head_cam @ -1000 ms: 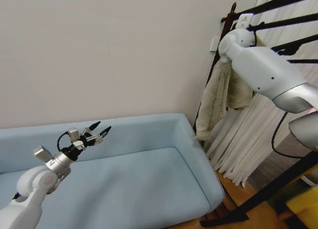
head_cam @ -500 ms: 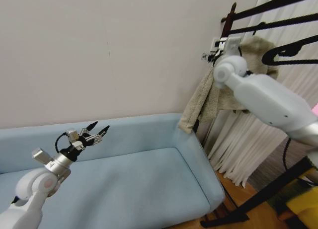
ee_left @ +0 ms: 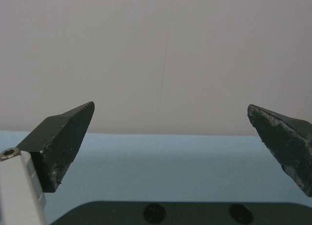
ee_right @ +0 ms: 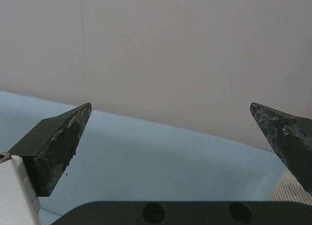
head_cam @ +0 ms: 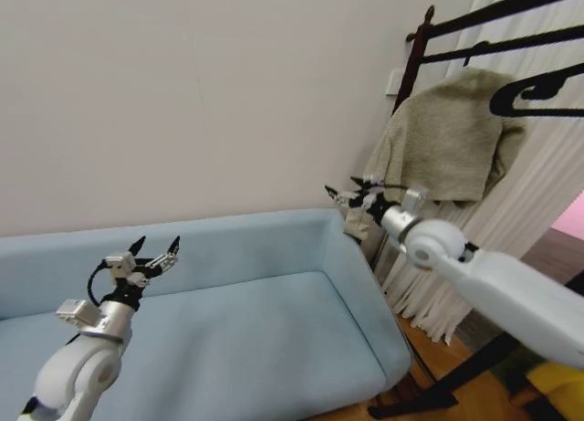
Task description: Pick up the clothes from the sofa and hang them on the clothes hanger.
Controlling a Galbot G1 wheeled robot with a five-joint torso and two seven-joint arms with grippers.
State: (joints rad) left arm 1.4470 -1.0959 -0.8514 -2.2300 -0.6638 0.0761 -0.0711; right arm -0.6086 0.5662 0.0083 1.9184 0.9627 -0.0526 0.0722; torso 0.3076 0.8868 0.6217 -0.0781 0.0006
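Blue sofa [head_cam: 274, 339] below; sweater [head_cam: 447, 142] draped on rack [head_cam: 415, 54]; left hand [head_cam: 157, 247], right hand [head_cam: 344, 189] spread wide, empty.

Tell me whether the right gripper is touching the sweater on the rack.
Cannot tell. In the head view the open right gripper overlaps the sweater's lower edge, but the depth between them is unclear.

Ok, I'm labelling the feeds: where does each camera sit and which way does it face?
Head: atop the robot, looking down at sofa and hung sweater; left end effector and right end effector show.
Left wrist: behind its open fingertips, facing the wall above the sofa.
Right wrist: likewise, behind its own fingertips.
Shared: sofa and wall.
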